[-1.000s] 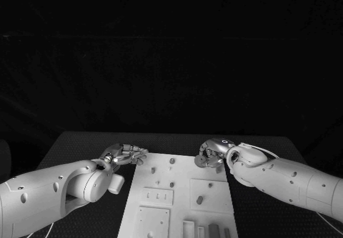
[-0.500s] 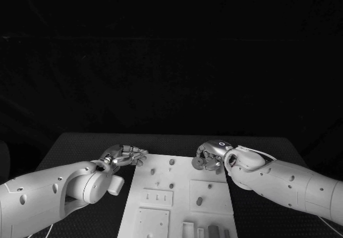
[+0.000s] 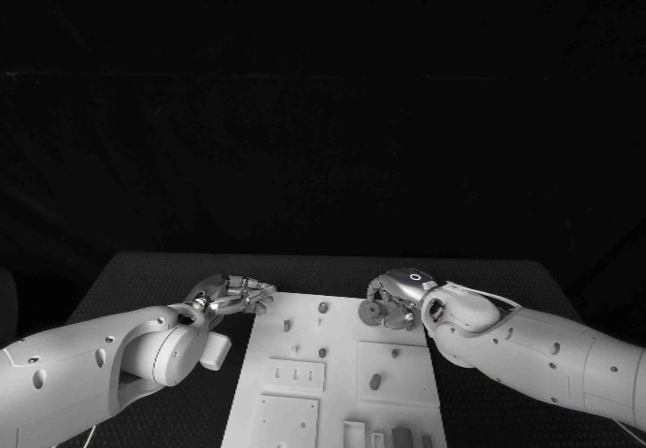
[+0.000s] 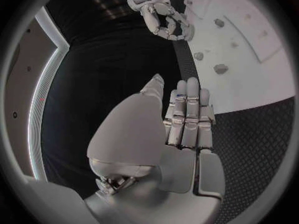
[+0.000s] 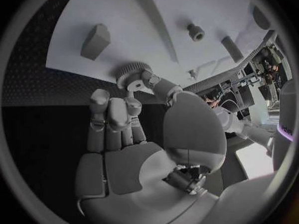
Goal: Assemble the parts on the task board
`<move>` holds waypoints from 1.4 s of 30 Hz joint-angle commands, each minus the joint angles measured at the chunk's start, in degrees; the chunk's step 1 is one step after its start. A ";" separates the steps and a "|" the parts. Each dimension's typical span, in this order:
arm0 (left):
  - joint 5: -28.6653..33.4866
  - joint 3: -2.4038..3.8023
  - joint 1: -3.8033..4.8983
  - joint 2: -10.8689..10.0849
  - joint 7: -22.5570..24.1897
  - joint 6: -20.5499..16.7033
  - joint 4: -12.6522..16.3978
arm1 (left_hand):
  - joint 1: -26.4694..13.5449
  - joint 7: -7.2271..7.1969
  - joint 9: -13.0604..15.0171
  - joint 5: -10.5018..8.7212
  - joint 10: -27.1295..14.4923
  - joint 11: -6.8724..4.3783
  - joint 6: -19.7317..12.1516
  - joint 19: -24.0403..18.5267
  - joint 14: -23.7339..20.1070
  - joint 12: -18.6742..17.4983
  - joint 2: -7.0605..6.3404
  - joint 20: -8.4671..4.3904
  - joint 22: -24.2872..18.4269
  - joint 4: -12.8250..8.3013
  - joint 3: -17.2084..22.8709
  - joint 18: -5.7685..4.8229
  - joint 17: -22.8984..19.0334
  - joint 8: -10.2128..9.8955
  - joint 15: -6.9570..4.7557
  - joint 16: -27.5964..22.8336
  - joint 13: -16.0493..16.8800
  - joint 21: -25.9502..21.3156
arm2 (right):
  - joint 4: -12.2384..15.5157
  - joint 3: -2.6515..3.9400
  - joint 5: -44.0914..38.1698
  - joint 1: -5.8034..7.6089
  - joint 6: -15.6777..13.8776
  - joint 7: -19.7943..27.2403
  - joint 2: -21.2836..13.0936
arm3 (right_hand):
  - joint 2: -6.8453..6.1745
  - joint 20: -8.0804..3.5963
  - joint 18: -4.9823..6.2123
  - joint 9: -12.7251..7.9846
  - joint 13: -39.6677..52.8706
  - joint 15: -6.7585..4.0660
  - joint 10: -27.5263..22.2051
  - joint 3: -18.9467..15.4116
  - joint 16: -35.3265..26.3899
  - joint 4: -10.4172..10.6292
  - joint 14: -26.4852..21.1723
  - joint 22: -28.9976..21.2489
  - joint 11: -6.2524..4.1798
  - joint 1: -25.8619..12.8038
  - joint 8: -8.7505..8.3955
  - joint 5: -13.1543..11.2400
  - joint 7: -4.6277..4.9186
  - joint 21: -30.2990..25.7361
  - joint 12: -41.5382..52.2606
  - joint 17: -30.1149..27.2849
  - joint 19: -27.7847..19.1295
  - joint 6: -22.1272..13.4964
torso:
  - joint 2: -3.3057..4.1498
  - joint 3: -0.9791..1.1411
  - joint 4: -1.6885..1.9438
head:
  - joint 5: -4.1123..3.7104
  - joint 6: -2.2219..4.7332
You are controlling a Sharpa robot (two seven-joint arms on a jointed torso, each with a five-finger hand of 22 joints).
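A white task board (image 3: 337, 373) lies lengthwise in the middle of a dark, textured surface (image 3: 148, 271), running from the robot's body toward the far edge. Its face carries small pegs standing upright near the far end, a raised oblong block with three slots (image 3: 295, 370) lower down, and a row of upright parts (image 3: 390, 435) at the near end (their colour cannot be told under this light).

The right hand (image 3: 390, 301) hovers over the far right corner of the board. Its thumb and a finger pinch a small toothed gear (image 5: 132, 74), a round disc with fine ridges around its rim and a pale hub in the centre; the other fingers (image 5: 109, 117) lie side by side, loosely curled beneath it. The gear sits just above the board's far edge, and whether it touches the board cannot be told. Nearby on the board stand a slanted block (image 5: 94, 41) and a short round peg (image 5: 196, 32).

The left hand (image 3: 236, 294) rests beside the board's far left corner, over the dark surface. Its fingers (image 4: 189, 119) are straight and close together, with the thumb alongside, holding nothing.

No writing or labels can be read anywhere.
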 commanded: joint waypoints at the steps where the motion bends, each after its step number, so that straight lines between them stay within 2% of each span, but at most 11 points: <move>1: -0.18 0.05 0.06 -0.13 0.70 0.37 0.19 | 0.45 0.44 0.08 -0.33 0.07 0.30 -0.06 0.13 -0.38 -0.31 -0.04 -0.20 -0.01 0.04 -0.25 -0.39 -0.06 -0.24 0.10 0.35 0.10 0.19 | 1.78 0.13 -4.31 0.52 -2.32 -2.22 -0.26 | -0.70 -0.14 2.59 0.94 -0.10 0.02 0.38 0.35 0.43 0.15 0.46 0.75 -0.05 -0.27 -0.18 -0.44 0.72 0.39 0.15 0.11 0.53 7.12 | -0.07 -0.08 0.09 | 0.01 0.06; 8: -0.20 0.07 0.07 -0.40 0.82 0.06 0.28 | 0.59 0.43 0.10 -0.32 0.07 0.30 -0.05 0.13 -0.38 -0.33 -0.04 -0.21 -0.01 -0.01 -0.24 -0.37 -0.07 -0.27 0.10 0.36 0.11 0.19 | 5.51 0.14 -9.99 0.80 -4.48 -4.38 0.07 | -2.05 -0.14 2.59 0.87 -0.37 0.08 0.62 0.91 0.08 1.39 0.35 0.70 -0.02 -0.74 -0.53 -1.88 0.72 0.54 0.02 -0.26 0.75 7.29 | -0.03 -0.08 0.05 | 0.15 0.33; 13: -0.20 0.07 0.07 -0.42 0.83 0.03 0.28 | 0.62 0.43 0.11 -0.32 0.07 0.30 -0.05 0.13 -0.38 -0.34 -0.05 -0.21 -0.02 -0.02 -0.25 -0.37 -0.07 -0.28 0.09 0.36 0.12 0.19 | 7.17 0.14 -12.23 0.80 -6.08 -6.12 0.46 | -2.40 -0.14 2.59 0.84 -0.46 0.12 0.77 1.05 0.06 1.67 0.41 0.71 -0.01 -0.72 -0.62 -2.10 0.74 0.61 -0.01 -0.30 0.84 7.37 | 0.03 -0.05 0.19 | 0.26 0.27; 23: -0.20 0.08 0.08 -0.34 0.80 -0.02 0.31 | 0.65 0.43 0.12 -0.32 0.07 0.30 -0.04 0.13 -0.38 -0.35 -0.06 -0.21 -0.02 -0.02 -0.26 -0.37 -0.07 -0.28 0.09 0.36 0.12 0.19 | 6.86 0.03 -13.73 0.76 -6.42 -6.60 3.86 | -2.67 -0.18 2.59 0.86 -0.54 0.11 1.01 1.36 0.00 1.77 0.43 0.71 -0.06 -0.48 -0.64 -2.31 0.69 0.72 0.01 -0.40 0.98 7.52 | 0.05 -0.08 0.22 | 0.44 0.15; 28: -0.20 0.08 0.08 -0.30 0.78 0.01 0.28 | 0.66 0.43 0.13 -0.33 0.08 0.31 -0.03 0.13 -0.37 -0.36 -0.05 -0.20 -0.02 0.00 -0.27 -0.37 -0.07 -0.30 0.09 0.37 0.13 0.20 | 5.99 -1.34 -14.56 0.75 -6.35 -6.52 5.64 | -2.77 -0.19 2.59 0.84 -0.58 0.11 1.09 1.33 -0.19 1.71 0.33 0.73 -0.06 -0.48 -0.71 -2.35 0.70 0.77 0.00 -0.61 1.02 7.47 | 0.04 -0.03 0.25 | 0.68 0.09; 34: -0.20 0.08 0.08 -0.10 0.79 0.06 0.08 | 0.68 0.43 0.15 -0.33 0.08 0.31 -0.01 0.13 -0.37 -0.37 -0.05 -0.20 -0.03 0.01 -0.29 -0.38 -0.08 -0.31 0.10 0.37 0.14 0.20 | 4.89 -2.45 -15.29 0.51 -6.51 -6.39 7.34 | -2.78 -0.19 2.59 0.83 -0.61 0.12 1.15 1.29 -0.18 1.64 0.35 0.74 -0.04 -0.47 -0.76 -2.35 0.71 0.81 -0.01 -0.61 1.04 7.42 | 0.08 -0.02 0.28 | 0.84 -0.07; 36: -0.20 0.08 0.08 -0.05 0.78 0.09 0.04 | 0.68 0.43 0.15 -0.33 0.09 0.31 -0.01 0.14 -0.37 -0.38 -0.04 -0.20 -0.03 0.02 -0.30 -0.38 -0.08 -0.32 0.10 0.37 0.14 0.20 | 4.47 -3.17 -15.64 0.50 -6.43 -6.26 7.77 | -2.78 -0.19 2.59 0.82 -0.63 0.12 1.18 1.27 -0.20 1.59 0.35 0.74 -0.03 -0.46 -0.79 -2.35 0.72 0.82 -0.01 -0.64 1.05 7.40 | 0.07 0.00 0.21 | 0.88 -0.27; 38: -0.20 0.08 0.08 -0.04 0.75 0.15 0.05 | 0.69 0.43 0.16 -0.33 0.09 0.31 -0.01 0.14 -0.37 -0.38 -0.03 -0.20 -0.03 0.02 -0.31 -0.38 -0.08 -0.32 0.10 0.37 0.15 0.20 | 4.19 -3.53 -15.96 0.46 -6.52 -6.24 8.12 | -2.79 -0.19 2.59 0.82 -0.64 0.13 1.21 1.26 -0.16 1.56 0.38 0.74 -0.03 -0.45 -0.80 -2.35 0.72 0.83 -0.01 -0.60 1.06 7.39 | 0.08 0.00 0.21 | 0.89 -0.32; 42: -0.20 0.08 0.08 0.07 0.69 0.22 -0.06 | 0.69 0.43 0.17 -0.34 0.09 0.31 0.00 0.14 -0.37 -0.39 -0.03 -0.19 -0.04 0.03 -0.32 -0.38 -0.09 -0.33 0.10 0.37 0.15 0.20 | 3.25 -3.85 -16.69 0.28 -6.51 -6.16 8.93 | -2.77 -0.19 2.59 0.82 -0.65 0.13 1.24 1.27 -0.19 1.54 0.37 0.74 -0.03 -0.44 -0.81 -2.34 0.72 0.85 -0.01 -0.64 1.07 7.40 | 0.09 0.00 0.12 | 0.90 -0.35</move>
